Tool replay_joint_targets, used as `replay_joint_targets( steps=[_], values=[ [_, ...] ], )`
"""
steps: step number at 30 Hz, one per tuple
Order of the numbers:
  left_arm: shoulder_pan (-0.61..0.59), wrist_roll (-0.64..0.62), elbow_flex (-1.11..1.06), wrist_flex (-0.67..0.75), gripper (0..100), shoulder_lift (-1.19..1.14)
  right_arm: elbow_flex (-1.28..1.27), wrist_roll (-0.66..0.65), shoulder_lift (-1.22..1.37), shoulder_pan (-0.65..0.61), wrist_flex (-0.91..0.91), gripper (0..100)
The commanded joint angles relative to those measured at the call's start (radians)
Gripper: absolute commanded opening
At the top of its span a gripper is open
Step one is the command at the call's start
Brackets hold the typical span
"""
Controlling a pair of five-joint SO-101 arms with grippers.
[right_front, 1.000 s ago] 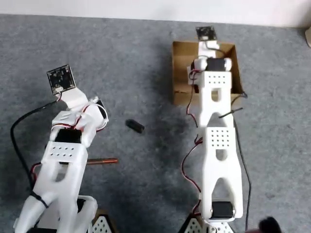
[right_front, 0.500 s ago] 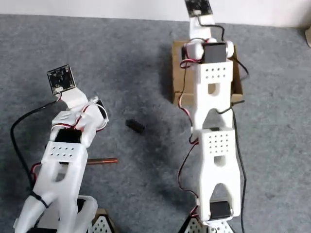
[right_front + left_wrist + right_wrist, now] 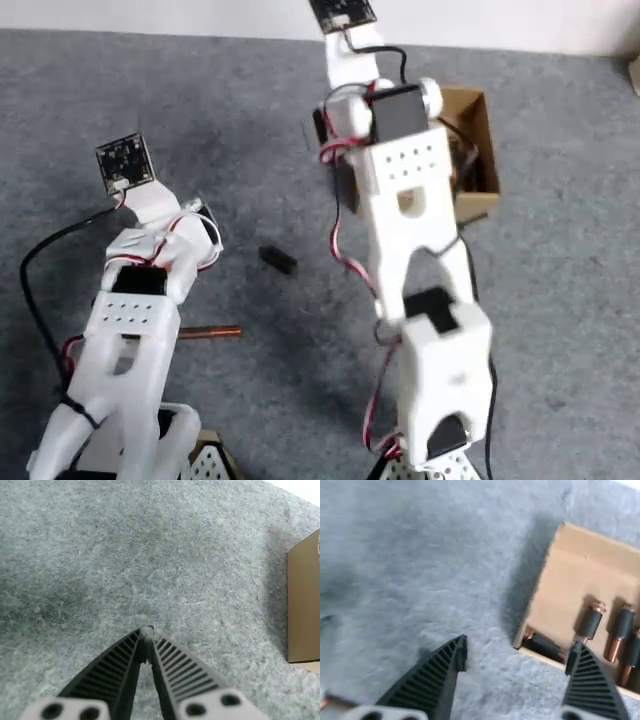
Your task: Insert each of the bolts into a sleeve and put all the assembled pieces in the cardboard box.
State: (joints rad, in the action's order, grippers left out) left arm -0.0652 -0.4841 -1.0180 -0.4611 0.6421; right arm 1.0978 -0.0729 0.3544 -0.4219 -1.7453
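Grey surface [image 3: 300, 90]: a felt-like cover under both arms; all the things lie on it.
Left arm [image 3: 130, 320]: it stands at the same place as one second ago, and I see no motion.
Left hand [image 3: 146, 632]: the jaws are pressed together with nothing between them, and the tips are over the felt.
Bolt [image 3: 212, 331]: copper coloured, it lies flat beside the left arm with one end hidden under it. It has not moved and is not yet in a sleeve.
Sleeve [image 3: 278, 260]: short and black, it lies alone between the two arms, near the bolt but apart from it. It has also not moved.
Right arm [image 3: 410, 200]: this is the change. One second ago it was stretched straight over the box; now it has swung to the left and covers only the left part of the box.
Right hand [image 3: 520, 645]: the jaws are spread wide and hold nothing. It hangs over the felt just at the outer wall of the box.
Cardboard box [image 3: 487, 140]: at the far right of the surface, at its place as before.
Assembled pieces [image 3: 592, 621]: several black sleeves with copper bolts lie inside the box.
Meaning for the task: I judge that one piece has been put away and the right arm is now free. One loose bolt and one loose sleeve are left, so the next step is probably to join these two.
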Motion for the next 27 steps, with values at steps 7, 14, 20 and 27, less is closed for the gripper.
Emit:
replay_joint_targets(
  steps=[7,14,20,27],
  values=[
    [-0.099,-0.006,0.093,0.012,1,0.004,-0.788,-0.104,-0.568,-0.340,0.061,29.3],
    [-0.133,-0.006,0.137,-0.084,1,0.005,-1.509,-0.143,-0.633,-0.360,0.559,29.3],
    [-0.160,-0.006,0.150,-0.091,1,0.004,-1.730,-0.232,-0.630,-0.355,0.783,29.3],
    [-0.159,-0.006,0.150,-0.089,1,-0.002,-1.787,-0.255,-0.605,-0.361,0.871,29.3]
  ],
)
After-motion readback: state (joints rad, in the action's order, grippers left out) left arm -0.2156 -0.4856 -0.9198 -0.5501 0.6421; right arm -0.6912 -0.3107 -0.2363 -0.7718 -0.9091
